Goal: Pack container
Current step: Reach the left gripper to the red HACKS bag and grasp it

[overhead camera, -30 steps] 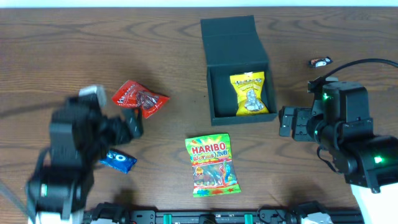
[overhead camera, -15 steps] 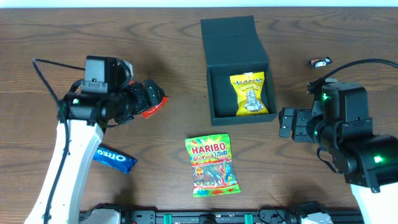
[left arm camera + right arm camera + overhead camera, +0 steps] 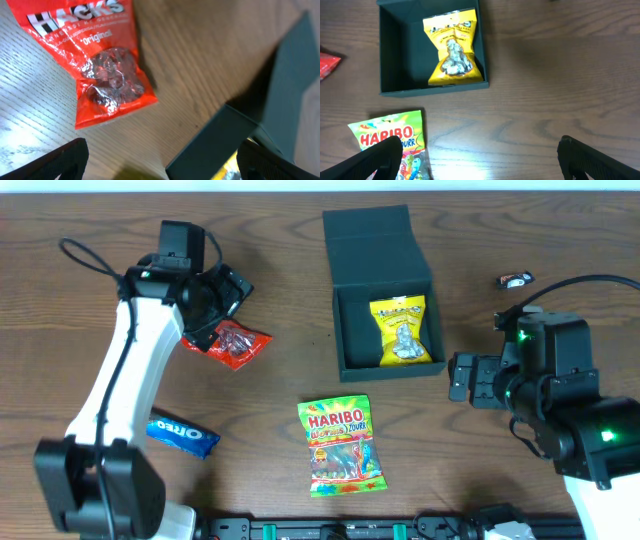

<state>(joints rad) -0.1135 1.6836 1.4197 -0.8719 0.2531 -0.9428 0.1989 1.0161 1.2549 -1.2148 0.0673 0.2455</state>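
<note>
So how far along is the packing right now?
Done: one yellow snack packet lies inside the open dark teal-black cardboard box. In hand: nothing; the left hand is open near the red Hacks packet, the right hand open beside the box. Left: the red packet, the green Haribo bag, the blue Oreo packet, the small dark wrapped sweet, then the lid.

The container (image 3: pixel 400 55) sits open on the wooden table (image 3: pixel 560 75) — a yellow packet (image 3: pixel 452 47) lies inside, against the right-hand wall. A Haribo bag (image 3: pixel 390 142) lies just below.
</note>
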